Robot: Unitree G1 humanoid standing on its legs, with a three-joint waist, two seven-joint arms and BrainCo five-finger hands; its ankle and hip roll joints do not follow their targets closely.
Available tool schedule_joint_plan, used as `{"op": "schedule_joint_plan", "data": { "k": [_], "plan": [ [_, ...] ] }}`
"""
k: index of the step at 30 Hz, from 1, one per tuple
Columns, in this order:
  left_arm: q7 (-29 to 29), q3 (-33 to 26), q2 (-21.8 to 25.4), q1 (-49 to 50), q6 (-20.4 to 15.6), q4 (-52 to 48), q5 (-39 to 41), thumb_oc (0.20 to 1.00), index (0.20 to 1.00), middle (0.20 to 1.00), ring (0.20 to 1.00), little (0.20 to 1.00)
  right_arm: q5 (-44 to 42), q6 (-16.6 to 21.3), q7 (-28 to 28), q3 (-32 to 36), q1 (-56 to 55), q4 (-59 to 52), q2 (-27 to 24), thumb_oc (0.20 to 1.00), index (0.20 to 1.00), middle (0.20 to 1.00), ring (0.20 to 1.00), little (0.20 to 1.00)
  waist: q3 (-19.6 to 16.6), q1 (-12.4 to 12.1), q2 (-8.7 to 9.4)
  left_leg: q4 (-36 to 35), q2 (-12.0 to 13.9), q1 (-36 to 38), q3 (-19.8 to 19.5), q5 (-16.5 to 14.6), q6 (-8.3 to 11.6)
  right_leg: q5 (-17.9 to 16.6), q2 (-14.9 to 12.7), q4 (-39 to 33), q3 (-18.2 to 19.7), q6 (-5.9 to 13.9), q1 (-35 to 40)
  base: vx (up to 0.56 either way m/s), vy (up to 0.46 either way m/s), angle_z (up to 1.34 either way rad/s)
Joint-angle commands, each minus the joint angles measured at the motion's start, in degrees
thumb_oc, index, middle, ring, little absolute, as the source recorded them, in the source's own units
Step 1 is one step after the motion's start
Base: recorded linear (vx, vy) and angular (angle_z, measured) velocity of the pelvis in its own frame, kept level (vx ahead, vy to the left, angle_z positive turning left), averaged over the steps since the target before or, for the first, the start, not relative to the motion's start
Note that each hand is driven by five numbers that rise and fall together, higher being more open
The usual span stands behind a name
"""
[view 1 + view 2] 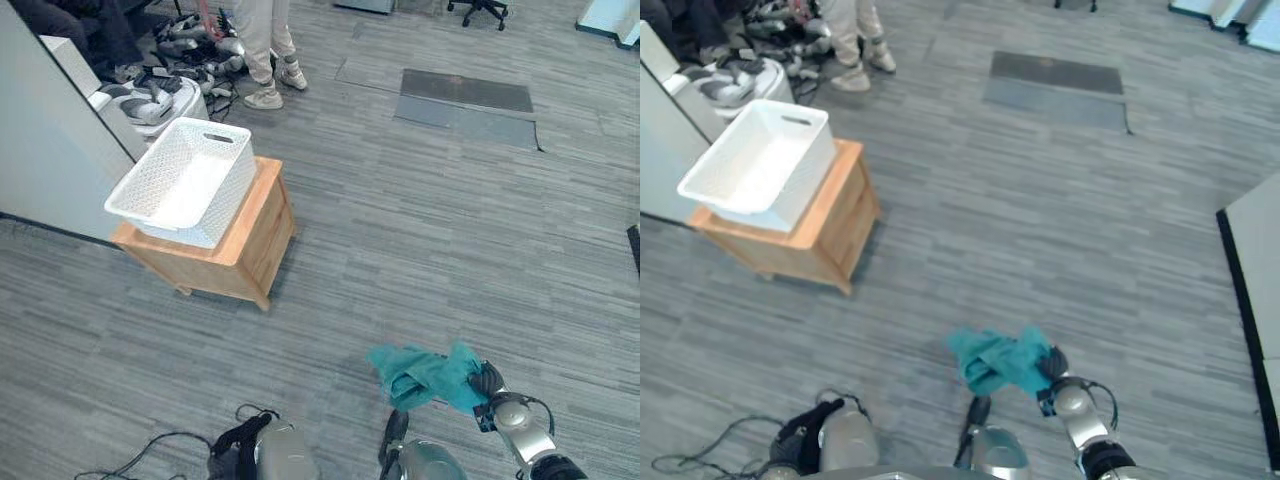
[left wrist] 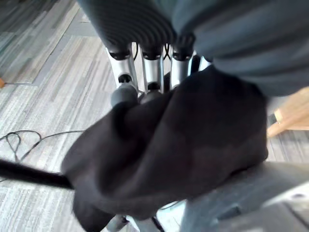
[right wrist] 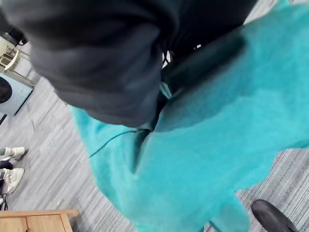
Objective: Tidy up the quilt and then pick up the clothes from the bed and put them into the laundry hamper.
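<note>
The laundry hamper at ten o'clock is white plastic, its walls a fine perforated lattice, matt. It sits on a small bench of pale, smooth, satin-finished wood. The floor is grey carpet with a streaked, rough weave. The teal garment is soft, matt, crumpled cloth; the black garment is matt cloth too.

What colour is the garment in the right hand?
Teal garment, plain, gripped by the right hand; clearest in the right wrist view.
</note>
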State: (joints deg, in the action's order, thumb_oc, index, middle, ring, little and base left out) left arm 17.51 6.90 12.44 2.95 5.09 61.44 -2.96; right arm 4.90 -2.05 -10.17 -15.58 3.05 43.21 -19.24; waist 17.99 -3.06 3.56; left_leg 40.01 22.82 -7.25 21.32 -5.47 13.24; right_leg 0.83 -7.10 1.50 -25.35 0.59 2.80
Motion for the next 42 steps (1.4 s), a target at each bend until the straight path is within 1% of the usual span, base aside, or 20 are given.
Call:
{"op": "schedule_joint_plan", "data": {
  "k": [1,3,5,9,11,13,14,16,17,18,20,22,25,28,29,30,31,33,38,42],
  "plan": [
    [-0.36,-3.88,1.60,1.39,-0.45,-2.16,0.70,0.200,0.200,0.200,0.200,0.200,2.44,0.70,2.39,1.77,1.47,-0.31,0.44,0.200,0.200,0.200,0.200,0.200,0.23,-4.42,-1.02,-16.04,3.32,-3.45,26.63,3.07,-7.01,8.90,1.39,-6.50,-11.23,4.23,15.05,0.55,0.048,1.44],
    [-0.52,-4.61,1.35,2.14,0.47,-1.77,0.33,0.200,0.200,0.200,0.200,0.200,2.99,0.53,2.15,1.92,1.34,0.43,0.31,0.200,0.200,0.200,0.200,0.200,-0.87,-3.83,-1.45,-24.88,3.17,-2.20,32.99,5.19,-8.61,10.81,3.16,-6.16,-14.02,3.83,17.10,0.55,0.045,2.20],
    [-1.10,-4.82,1.63,2.38,1.50,-0.15,0.38,0.200,0.200,0.200,0.200,0.200,3.06,0.28,2.34,1.52,1.45,0.95,1.14,0.200,0.200,0.200,0.200,0.200,-2.13,-4.47,-1.26,-29.07,2.75,-1.37,31.60,4.41,-11.10,11.61,4.28,1.12,-15.49,4.63,18.28,0.81,0.163,1.58],
    [-1.14,-4.13,1.99,1.35,2.09,2.69,0.87,0.200,0.200,0.200,0.200,0.200,2.78,0.19,2.04,1.79,1.39,1.53,3.30,0.200,0.200,0.200,0.200,0.200,-1.15,-1.87,-0.49,-33.89,-5.44,6.19,30.26,0.28,-14.37,1.01,-7.89,36.41,-15.67,11.03,10.34,0.65,0.263,0.87],
    [-0.95,-3.13,3.29,-0.34,1.67,2.16,0.37,0.200,0.200,0.200,0.200,0.200,2.26,0.10,2.14,2.27,1.80,-0.33,3.60,0.200,0.200,0.200,0.200,0.200,-0.53,1.06,-0.78,-37.98,-6.29,10.37,29.34,-0.35,-14.66,-4.07,-13.28,46.58,-13.35,12.90,3.03,0.48,0.081,1.43],
    [-0.91,-1.88,4.52,-2.20,1.18,-0.10,0.32,0.200,0.200,0.200,0.200,0.200,2.39,-0.08,2.30,2.41,2.01,-1.73,3.02,0.200,0.200,0.200,0.200,0.200,-0.20,2.81,-1.26,-41.88,-7.92,13.74,25.36,0.28,-13.82,1.13,-18.41,39.95,-12.95,10.09,-1.54,0.63,-0.192,1.00],
    [-1.18,-1.11,4.79,-2.52,0.91,-1.28,-0.09,0.200,0.200,0.200,0.200,0.200,2.28,-0.13,2.27,2.63,1.95,-1.94,2.35,0.200,0.200,0.200,0.200,0.200,-0.08,3.42,-1.52,-42.63,-7.93,14.70,23.83,0.62,-12.90,3.23,-18.39,33.35,-11.71,8.50,-3.19,0.61,-0.338,0.69],
    [-1.29,-0.75,4.87,-2.80,0.91,-1.56,-0.47,0.200,0.200,0.200,0.200,0.200,2.08,-0.20,2.23,2.83,1.69,-2.10,2.00,0.200,0.200,0.200,0.200,0.200,-0.23,3.58,-1.88,-43.18,-7.59,15.39,22.57,1.45,-11.86,3.61,-17.30,26.42,-10.88,7.57,-3.42,0.37,-0.351,0.68],
    [-1.56,0.49,5.14,-3.41,0.19,-2.83,-1.98,0.200,0.200,0.200,0.200,0.200,1.40,-0.43,1.45,3.87,1.33,-1.69,1.34,0.200,0.200,0.200,0.200,0.200,-0.45,4.59,-1.49,-43.59,-6.75,16.32,20.35,2.21,-9.21,0.58,-16.61,6.58,-6.38,8.60,-3.80,0.31,-0.361,0.73],
    [-1.56,0.50,5.14,-3.41,0.19,-2.83,-1.98,0.200,0.200,0.200,0.200,0.200,1.40,-0.43,1.45,3.87,1.32,-1.69,1.33,0.200,0.200,0.200,0.200,0.200,-0.43,4.60,-1.55,-43.59,-6.67,16.34,20.33,2.24,-9.19,0.47,-16.47,6.36,-6.46,8.58,-3.67,0.66,-0.674,0.83],
    [-1.73,0.93,5.37,-4.13,-0.38,-2.83,-3.55,0.200,0.200,0.200,0.200,0.200,-0.06,-1.01,0.66,6.42,0.10,-1.21,1.59,0.200,0.200,0.200,0.200,0.200,-0.60,8.42,-1.61,-44.83,-4.73,18.72,15.34,1.83,-5.80,-5.28,-18.61,-5.74,9.32,11.88,-6.79,0.63,-0.591,0.65],
    [-1.95,0.90,5.87,-3.87,-0.43,-1.35,-4.85,0.200,0.200,0.200,0.200,0.200,-0.65,-0.93,0.84,6.85,-1.19,-1.48,1.70,0.200,0.200,0.200,0.200,0.200,-0.87,9.01,-1.23,-44.77,-3.36,21.55,14.23,1.58,-4.54,-5.80,-19.21,-4.45,14.09,12.44,-8.34,0.51,-0.563,0.99],
    [-1.65,0.44,5.81,-3.08,-0.90,-0.38,-4.21,0.200,0.200,0.200,0.200,0.200,0.35,-0.21,1.80,5.30,-1.43,-2.19,1.14,0.200,0.200,0.200,0.200,0.200,-1.43,9.01,-0.61,-40.99,-0.22,23.21,14.11,3.83,-3.06,-4.07,-16.07,-2.05,12.08,13.03,-6.11,0.37,-0.620,0.60],
    [-0.61,-0.19,4.06,-2.40,-0.51,-0.42,-2.89,0.200,0.200,0.200,0.200,0.200,2.51,0.45,1.25,4.52,-0.48,-4.21,-0.94,0.200,0.200,0.200,0.200,0.200,0.00,8.56,-2.40,-23.43,8.70,15.21,14.81,10.88,-3.03,-2.08,-9.76,-5.71,3.94,9.55,0.61,0.28,-0.673,0.51],
    [-0.39,-0.43,3.29,-2.18,-0.48,-1.49,-2.99,0.200,0.200,0.200,0.200,0.200,3.25,0.41,1.21,3.96,0.21,-5.79,-2.06,0.200,0.200,0.200,0.200,0.200,0.53,7.82,-2.06,-19.18,6.94,12.56,16.90,8.27,-4.27,-0.49,-7.84,-6.50,2.48,7.31,3.25,0.20,-0.495,0.62],
    [-0.39,-0.43,3.26,-2.18,-0.45,-1.53,-3.00,0.200,0.200,0.200,0.200,0.200,3.25,0.40,1.23,3.98,0.23,-5.80,-2.10,0.200,0.200,0.200,0.200,0.200,0.56,7.93,-2.07,-18.81,6.93,12.35,16.74,7.89,-4.42,-0.49,-7.96,-6.50,2.38,7.38,3.29,0.15,-0.372,0.53],
    [-0.47,-0.40,3.03,-2.11,-0.72,-2.00,-2.97,0.200,0.200,0.200,0.200,0.200,3.37,0.28,1.05,3.67,1.45,-6.62,-2.73,0.200,0.200,0.200,0.200,0.200,1.13,6.77,-1.74,-17.34,0.94,8.37,13.06,1.98,-6.04,0.04,-7.49,-6.50,2.58,7.03,3.96,0.06,-0.160,0.18],
    [-0.90,0.00,2.32,-1.46,-1.22,-2.29,-2.59,0.200,0.200,0.200,0.200,0.200,4.10,0.36,1.36,3.48,1.96,-7.12,-3.04,0.200,0.200,0.200,0.200,0.200,0.52,6.14,-1.00,-20.15,-6.16,6.06,11.61,-2.29,-7.24,0.07,-5.92,-6.50,2.06,6.90,5.10,0.14,-0.201,-0.09],
    [-2.23,1.04,1.67,-0.26,-1.48,-4.46,-3.32,0.200,0.200,0.200,0.200,0.200,6.01,1.61,0.54,5.33,0.47,-10.84,-4.61,0.200,0.200,0.200,0.200,0.200,-0.95,6.39,-1.23,-31.76,-10.41,12.48,16.42,-1.06,-8.76,0.83,-2.16,-4.81,0.03,7.15,6.01,0.14,-0.046,-0.06],
    [-2.57,0.91,3.03,-0.89,-0.75,-3.85,-5.30,0.200,0.200,0.200,0.200,0.200,7.86,2.16,0.58,5.71,-0.22,-15.83,-4.67,0.200,0.200,0.200,0.200,0.200,-0.35,8.56,-0.55,-41.51,-12.54,18.14,16.17,0.41,-10.01,-0.33,-4.37,12.86,0.95,10.02,-2.25,-0.01,0.053,0.13]
  ]
}}
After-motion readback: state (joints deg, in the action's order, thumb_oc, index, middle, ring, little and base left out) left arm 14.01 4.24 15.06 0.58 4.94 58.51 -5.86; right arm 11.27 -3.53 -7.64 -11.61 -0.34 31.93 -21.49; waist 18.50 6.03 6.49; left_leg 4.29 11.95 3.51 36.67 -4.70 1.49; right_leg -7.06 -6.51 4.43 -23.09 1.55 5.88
